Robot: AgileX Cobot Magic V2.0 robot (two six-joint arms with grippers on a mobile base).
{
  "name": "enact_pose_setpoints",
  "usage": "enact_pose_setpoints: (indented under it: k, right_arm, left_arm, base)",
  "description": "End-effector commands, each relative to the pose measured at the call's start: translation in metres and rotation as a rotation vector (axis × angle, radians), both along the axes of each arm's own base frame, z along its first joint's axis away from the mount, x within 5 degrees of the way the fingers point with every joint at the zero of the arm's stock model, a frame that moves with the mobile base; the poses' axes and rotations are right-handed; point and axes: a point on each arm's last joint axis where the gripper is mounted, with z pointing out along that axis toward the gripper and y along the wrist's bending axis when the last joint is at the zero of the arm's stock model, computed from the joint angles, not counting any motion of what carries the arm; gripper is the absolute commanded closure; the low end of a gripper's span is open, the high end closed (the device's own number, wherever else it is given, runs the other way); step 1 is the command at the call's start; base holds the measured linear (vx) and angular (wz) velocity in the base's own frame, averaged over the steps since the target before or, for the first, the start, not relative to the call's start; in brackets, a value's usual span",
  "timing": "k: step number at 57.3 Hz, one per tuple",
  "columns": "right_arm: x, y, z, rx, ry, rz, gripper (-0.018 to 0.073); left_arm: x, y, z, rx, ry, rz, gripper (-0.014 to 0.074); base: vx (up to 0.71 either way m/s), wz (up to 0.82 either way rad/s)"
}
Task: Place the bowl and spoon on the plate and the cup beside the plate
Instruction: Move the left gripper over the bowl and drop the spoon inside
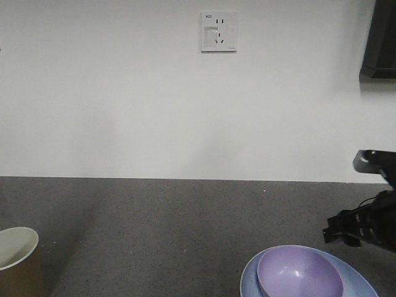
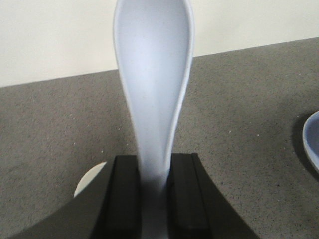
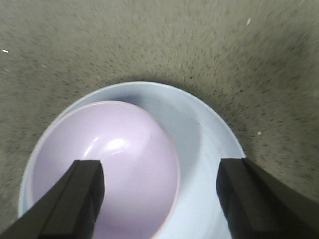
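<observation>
The lavender bowl (image 3: 109, 164) sits in the left part of the light-blue plate (image 3: 207, 144), and both lie on the dark counter. My right gripper (image 3: 159, 169) hovers open above them, one finger over the bowl and the other over the plate's right side. In the front view the bowl (image 1: 300, 272) and plate (image 1: 247, 279) lie at the bottom right. My left gripper (image 2: 153, 167) is shut on the handle of the pale blue spoon (image 2: 154, 74), scoop pointing away. The brown cup (image 1: 15, 263) stands at the bottom left; its rim (image 2: 89, 180) peeks out beside the left fingers.
A white wall with a power socket (image 1: 218, 31) rises behind the speckled grey counter (image 1: 185, 229). A dark object (image 1: 378, 37) hangs at the upper right. The plate's edge (image 2: 311, 139) shows at the right of the left wrist view.
</observation>
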Motion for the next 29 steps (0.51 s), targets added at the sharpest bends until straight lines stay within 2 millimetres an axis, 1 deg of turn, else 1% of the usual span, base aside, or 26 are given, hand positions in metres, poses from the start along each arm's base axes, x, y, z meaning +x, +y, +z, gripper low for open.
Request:
enact_pose_setpoints:
  k: [1, 9, 15, 18, 22, 24, 25, 26, 29]
  right_arm:
    - [-0.028, -0.001, 0.046, -0.011, -0.172, -0.002, 0.0036]
    - [-0.071, 0.001, 0.080, -0.014, -0.303, 0.005, 0.0084]
    - [-0.098, 0.001, 0.098, -0.021, -0.389, -0.001, 0.0148]
    - [-0.112, 0.001, 0.105, -0.036, -0.433, -0.005, 0.0205]
    - [-0.125, 0.000, 0.111, -0.057, -0.464, -0.010, 0.0293]
    - [-0.131, -0.001, 0.113, -0.068, -0.470, -0.011, 0.0343]
    - [-0.133, -0.001, 0.113, -0.076, -0.472, -0.011, 0.0374]
    - [-0.135, -0.002, 0.113, -0.080, -0.468, -0.012, 0.0394]
    - [-0.139, -0.003, 0.113, -0.095, -0.462, -0.020, 0.0465]
  left_arm:
    - [0.010, -0.009, 0.012, -0.045, -0.090, -0.070, 0.0598]
    - [0.039, -0.031, -0.001, -0.062, -0.016, -0.224, 0.0596]
    - [0.060, -0.051, -0.008, -0.061, 0.058, -0.312, 0.0596]
    - [0.072, -0.067, -0.010, -0.050, 0.087, -0.364, 0.0596]
    - [0.083, -0.085, -0.011, -0.033, 0.112, -0.421, 0.0596]
    - [0.089, -0.097, -0.012, -0.018, 0.122, -0.451, 0.0596]
    - [0.091, -0.105, -0.011, -0.009, 0.123, -0.476, 0.0596]
    - [0.094, -0.109, -0.014, -0.004, 0.136, -0.483, 0.0596]
    - [0.098, -0.129, -0.017, 0.016, 0.155, -0.536, 0.0596]
  base:
    - [0.00, 0.00]
    - [0.00, 0.00]
    - [0.00, 0.00]
    - [0.00, 0.00]
    - [0.00, 0.00]
    - [0.00, 0.00]
    - [0.00, 0.00]
    - [0.00, 0.00]
    - [0.00, 0.00]
